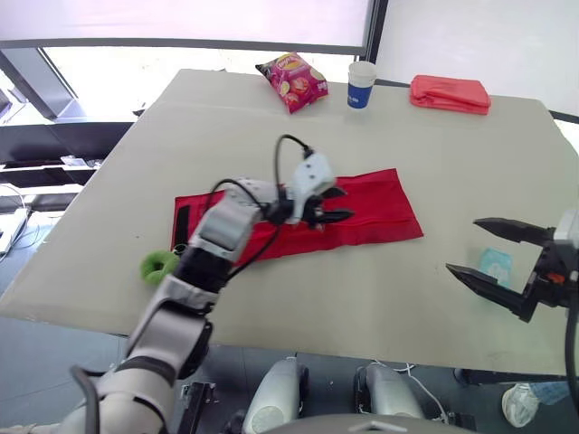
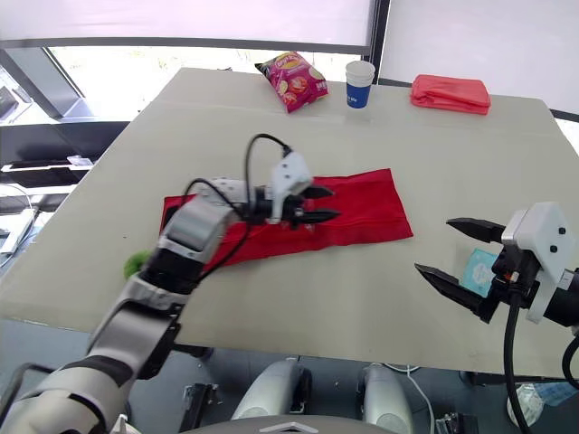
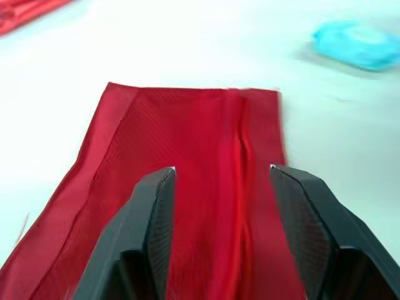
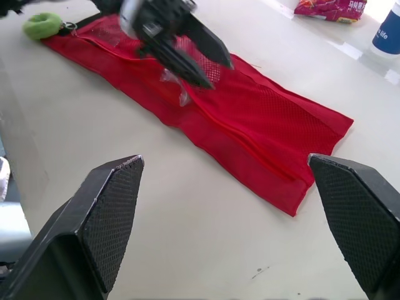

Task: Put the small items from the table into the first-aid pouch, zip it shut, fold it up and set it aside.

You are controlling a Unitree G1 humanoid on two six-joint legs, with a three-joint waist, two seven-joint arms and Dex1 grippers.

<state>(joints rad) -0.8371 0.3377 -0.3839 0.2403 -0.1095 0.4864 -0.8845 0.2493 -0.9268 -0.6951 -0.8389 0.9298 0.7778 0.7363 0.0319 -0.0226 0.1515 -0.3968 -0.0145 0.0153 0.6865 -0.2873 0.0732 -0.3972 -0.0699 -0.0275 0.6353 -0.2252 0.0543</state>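
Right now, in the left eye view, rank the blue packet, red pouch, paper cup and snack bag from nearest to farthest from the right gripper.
1. Blue packet, right beside the right gripper.
2. Red pouch, mid-table, to the gripper's left.
3. Paper cup, at the far edge.
4. Snack bag, at the far edge, further left.

- Setting: an indoor test room of lab or office type.
- A large plain work table (image 1: 425, 298) occupies the centre.
- A window with a white roller blind (image 1: 181, 18) is at 11 o'clock, and a white wall panel (image 1: 479, 36) at 1 o'clock.
- Loose cables (image 1: 16, 217) lie on the floor at 9 o'clock.
- A snack bag (image 1: 291, 80) and a paper cup (image 1: 361, 84) stand on the table at 12 o'clock.
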